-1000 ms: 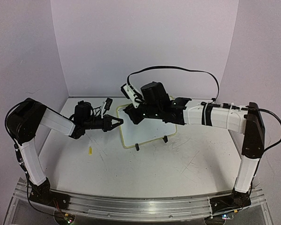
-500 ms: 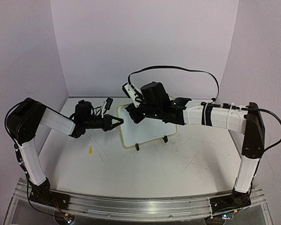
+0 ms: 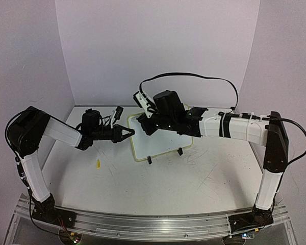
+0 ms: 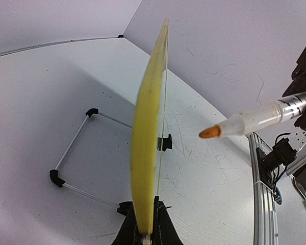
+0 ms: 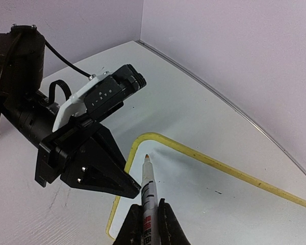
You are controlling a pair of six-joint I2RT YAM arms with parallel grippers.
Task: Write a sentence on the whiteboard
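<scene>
We note the left claw point(image 3: 128, 133) clamped on the side edge of the whiteboard point(image 3: 160, 142), which runs straight out ahead of its tips, propped on a wire stand point(image 4: 74, 148). The right claw point(image 5: 149, 224) is pinched tight on a marker point(image 5: 148, 186). Its orange tip points ahead of the fingers, near the board face, with a gap between.

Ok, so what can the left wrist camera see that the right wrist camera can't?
Only the left wrist camera: the wire stand behind the whiteboard, which it sees edge-on as a thin yellow strip.
Only the right wrist camera: the board's white writing face, and the left gripper seen from outside, pinching the board's edge.
Both: the yellow rim, and the marker with its orange tip close to the board.
</scene>
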